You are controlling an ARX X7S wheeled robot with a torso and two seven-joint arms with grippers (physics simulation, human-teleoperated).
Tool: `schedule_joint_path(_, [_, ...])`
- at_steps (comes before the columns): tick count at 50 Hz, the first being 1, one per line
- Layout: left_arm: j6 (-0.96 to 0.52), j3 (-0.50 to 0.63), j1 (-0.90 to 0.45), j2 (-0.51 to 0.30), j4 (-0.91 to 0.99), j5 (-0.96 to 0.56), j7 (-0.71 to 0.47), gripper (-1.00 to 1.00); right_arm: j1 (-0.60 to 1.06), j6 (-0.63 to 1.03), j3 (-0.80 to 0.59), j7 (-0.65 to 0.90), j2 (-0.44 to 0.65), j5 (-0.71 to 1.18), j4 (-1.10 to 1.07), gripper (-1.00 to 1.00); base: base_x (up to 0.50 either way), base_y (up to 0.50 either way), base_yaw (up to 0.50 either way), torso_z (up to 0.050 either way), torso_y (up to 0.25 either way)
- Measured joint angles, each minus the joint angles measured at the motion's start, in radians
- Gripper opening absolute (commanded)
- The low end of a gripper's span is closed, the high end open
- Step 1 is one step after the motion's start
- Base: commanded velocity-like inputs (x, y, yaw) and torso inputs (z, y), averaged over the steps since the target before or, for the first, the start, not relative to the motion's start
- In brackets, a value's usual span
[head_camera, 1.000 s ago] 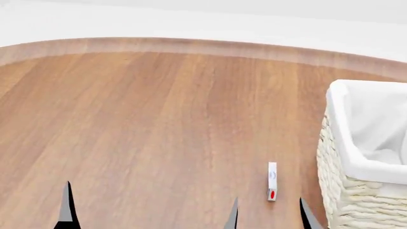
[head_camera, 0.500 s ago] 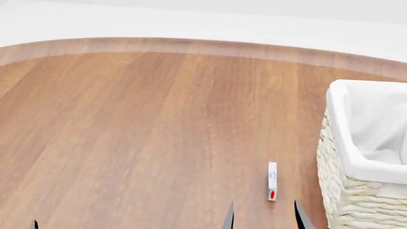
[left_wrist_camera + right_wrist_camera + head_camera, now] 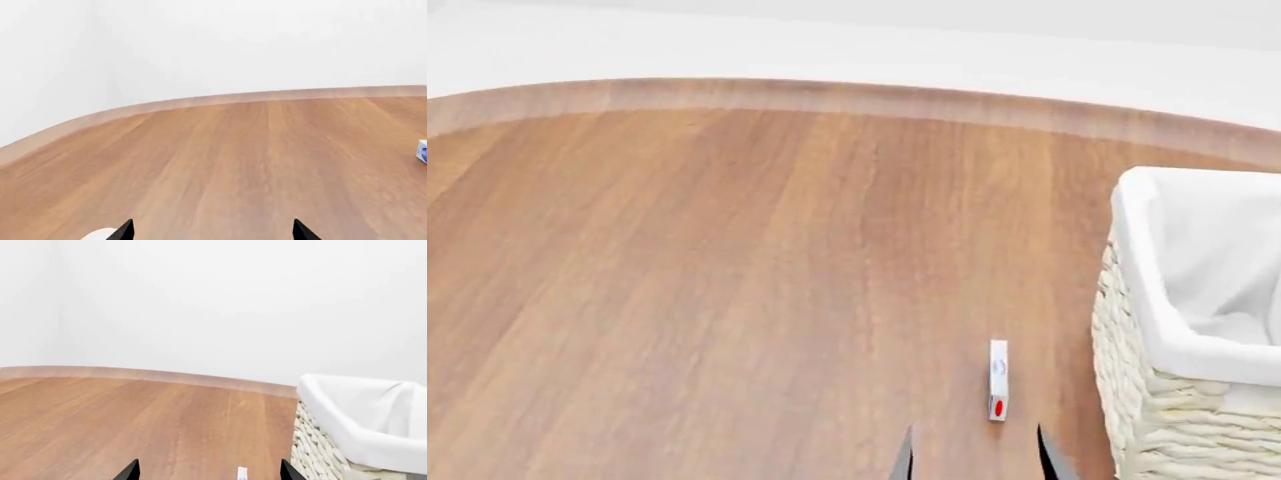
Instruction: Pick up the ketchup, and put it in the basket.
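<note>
Wood-grain tabletop (image 3: pixel 721 280) is stretching ahead of me to a curved far edge under a plain white wall. Over the last second my left gripper (image 3: pixel 212 231) has been dropping out of the head view entirely, and my right gripper (image 3: pixel 974 455) has been sinking until only two dark fingertips (image 3: pixel 904 458) are showing at the bottom edge. I judge I am pulling both arms back, not reaching. Both sets of prongs are standing spread wide, gripping nothing and touching nothing. Between the right tips a small white flat box with a red spot (image 3: pixel 998 380) is standing on edge. Just beside it the large cream woven wicker basket with a white cloth liner (image 3: pixel 1148 400) is waiting. No ketchup bottle is showing in any view, so I still have to find it.
</note>
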Motion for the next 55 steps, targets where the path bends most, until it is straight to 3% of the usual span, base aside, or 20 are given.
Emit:
schedule_joint_path(17, [0.162, -0.009, 0.036, 0.012, -0.250, -0.023, 0.026, 1.00, 0.005, -0.005, -0.004, 0.010, 0.007, 0.006, 0.013, 1.00, 0.00, 0.00, 0.00, 0.000, 0.000])
schedule_joint_path(38, [0.349, -0.013, -0.060, 0.042, -0.615, -0.082, 0.086, 1.00, 0.006, -0.010, -0.013, 0.021, 0.016, 0.012, 0.019, 1.00, 0.00, 0.00, 0.00, 0.000, 0.000])
schedule_joint_path(55, [0.406, -0.020, -0.133, 0.050, -0.735, -0.121, 0.111, 1.00, 0.009, -0.016, -0.023, 0.025, 0.021, 0.018, 0.030, 1.00, 0.00, 0.00, 0.00, 0.000, 0.000])
